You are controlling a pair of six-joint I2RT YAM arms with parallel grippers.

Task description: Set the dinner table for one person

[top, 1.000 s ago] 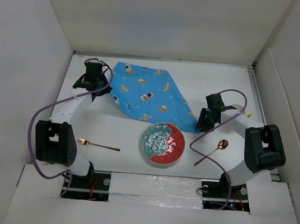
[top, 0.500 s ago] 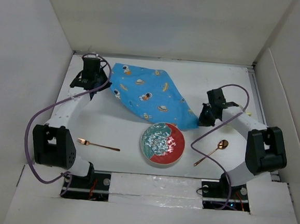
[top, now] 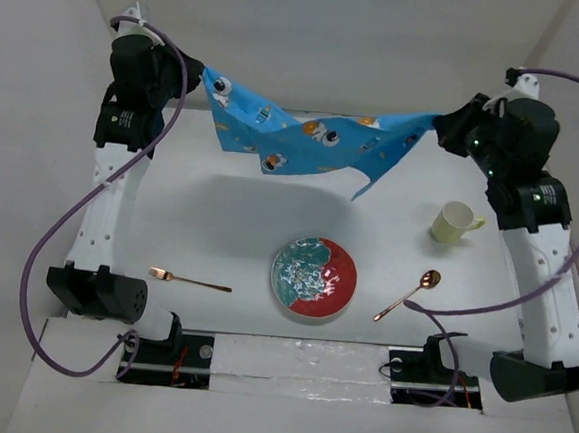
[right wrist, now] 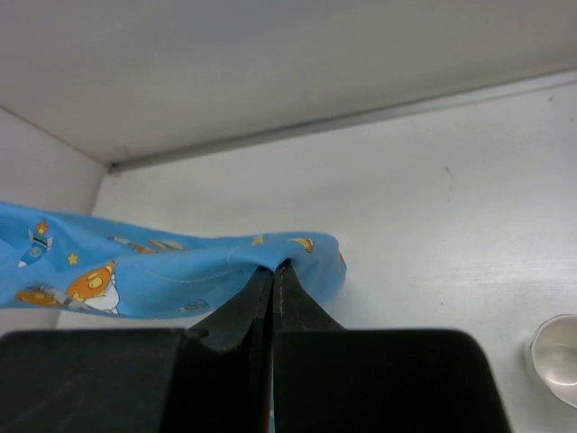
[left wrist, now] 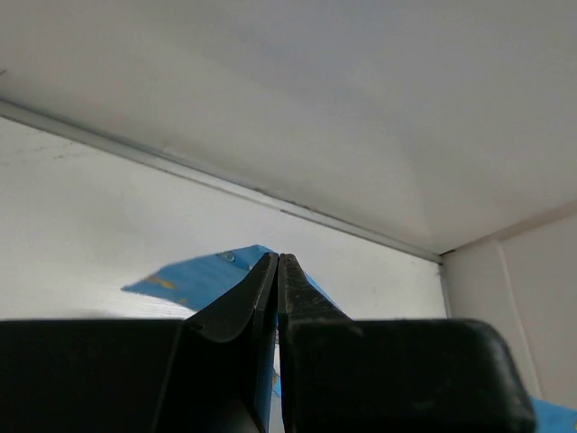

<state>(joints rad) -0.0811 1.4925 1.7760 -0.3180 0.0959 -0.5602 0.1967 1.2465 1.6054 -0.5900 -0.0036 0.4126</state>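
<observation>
since the earlier frame, both arms have been raised and spread apart, and the placemat (top: 306, 138) has been lifted off the table (top: 218, 226). the left gripper (top: 198, 73) is clenched on the placemat's far-left corner, and the right gripper (top: 440, 127) on its right corner. in each wrist view the jaws are seen closed with blue cloth pinched between them. the cloth is held stretched between the grippers, sagging in the middle, with one corner hanging free. the table lies beneath, spanning the whole work area. two corners are judged to be held so that the cloth can be pulled flat and laid down square. the plate (top: 313, 277), fork (top: 189, 280), spoon (top: 409, 294) and cup (top: 455, 222) rest on the table, nearer than the cloth.
</observation>
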